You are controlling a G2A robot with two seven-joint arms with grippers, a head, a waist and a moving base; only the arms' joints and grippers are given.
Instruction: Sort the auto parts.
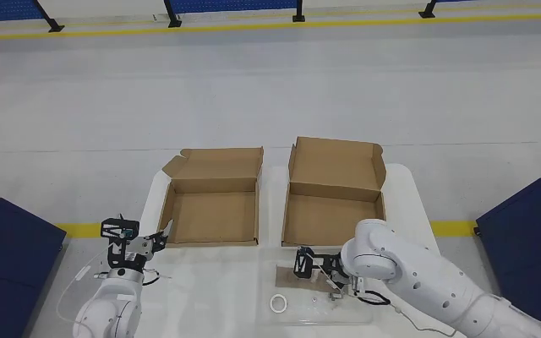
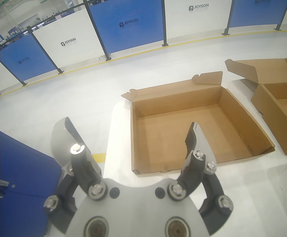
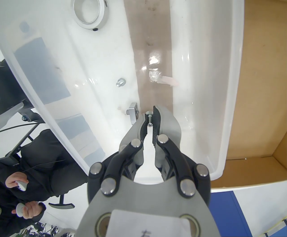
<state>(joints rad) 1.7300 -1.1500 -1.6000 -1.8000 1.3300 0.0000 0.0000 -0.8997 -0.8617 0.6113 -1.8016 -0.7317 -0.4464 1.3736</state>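
Right wrist view: the right gripper is down in the clear tray, its jaws almost closed on a small bolt pinched at the tips. A metal block sits just beside it, another bolt is near, and a ring lies well apart. The left gripper hangs wide open and holds nothing, near the left box's front corner, while the tray lies on the robot's side of the right box.
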